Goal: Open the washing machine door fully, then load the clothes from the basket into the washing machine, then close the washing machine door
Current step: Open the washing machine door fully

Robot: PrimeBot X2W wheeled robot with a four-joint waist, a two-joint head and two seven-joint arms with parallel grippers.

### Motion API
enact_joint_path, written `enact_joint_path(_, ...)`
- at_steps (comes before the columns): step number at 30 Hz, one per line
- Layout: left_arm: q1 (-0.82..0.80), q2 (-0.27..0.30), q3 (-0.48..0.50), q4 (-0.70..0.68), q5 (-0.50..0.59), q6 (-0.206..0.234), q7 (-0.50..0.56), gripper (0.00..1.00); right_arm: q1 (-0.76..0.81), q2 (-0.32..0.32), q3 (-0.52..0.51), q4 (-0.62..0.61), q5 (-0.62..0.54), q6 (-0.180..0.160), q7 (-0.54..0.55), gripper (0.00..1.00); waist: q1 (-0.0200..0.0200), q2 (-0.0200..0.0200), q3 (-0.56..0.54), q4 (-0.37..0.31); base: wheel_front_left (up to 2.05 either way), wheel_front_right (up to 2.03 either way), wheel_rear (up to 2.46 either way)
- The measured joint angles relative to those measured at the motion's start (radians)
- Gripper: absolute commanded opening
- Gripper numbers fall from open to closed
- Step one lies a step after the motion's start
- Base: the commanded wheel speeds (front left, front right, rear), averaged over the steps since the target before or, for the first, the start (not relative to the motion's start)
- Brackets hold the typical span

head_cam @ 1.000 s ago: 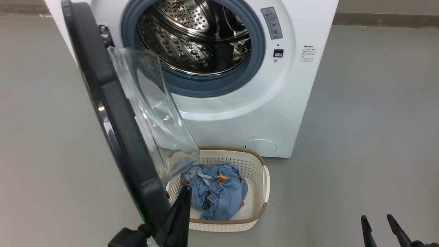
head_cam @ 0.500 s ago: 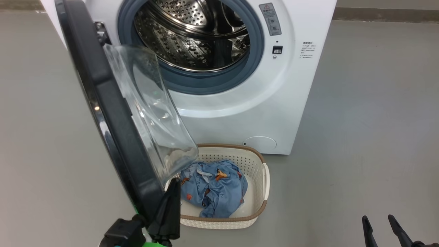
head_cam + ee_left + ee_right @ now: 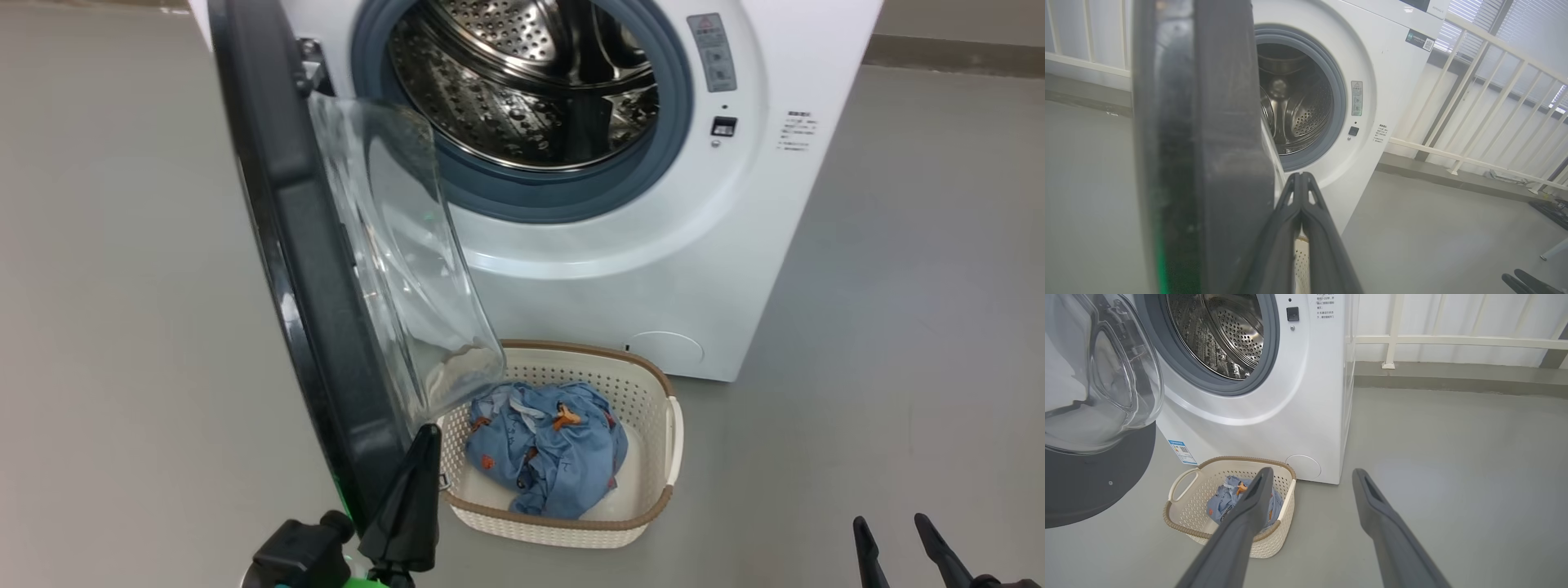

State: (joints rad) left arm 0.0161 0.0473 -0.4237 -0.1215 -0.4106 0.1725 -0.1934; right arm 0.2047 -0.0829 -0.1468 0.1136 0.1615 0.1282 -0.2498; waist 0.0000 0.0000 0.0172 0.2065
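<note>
The door (image 3: 302, 245) stands edge-on to me at the far left, swung out roughly square to the washer's front, and its glass bowl (image 3: 400, 261) hangs over the basket's far-left corner. I judge the opening step is not finished: the door should go further left until it clears the basket.

My left gripper (image 3: 426, 445) rises from the bottom edge with its fingers pressed together, nothing between them, their flank lying against the door's inner rim low down. To do this well I would push outward with that flank in a slow arc about the hinge, staying low on the rim so the fingers do not slide onto the glass.

Next comes the basket (image 3: 645, 518), on the floor touching the washer (image 3: 653, 269), with the clothes (image 3: 547, 457) bundled inside. Above it the drum (image 3: 531, 82) looks bare.

At the lower right my right gripper (image 3: 894, 535) hangs low, fingers spread wide, pointing toward the basket and washer front, holding nothing.
</note>
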Motion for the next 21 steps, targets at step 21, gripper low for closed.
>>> enact_joint_path(21, -0.004, 0.019, 0.143, 0.034, -0.006, 0.096, -0.03, 0.0, 0.0, -0.002, 0.038, 0.011, 0.008, 0.0, 0.0, 1.0, 0.0, 0.0, 0.025, 0.13, 0.0, 0.0, 0.0)
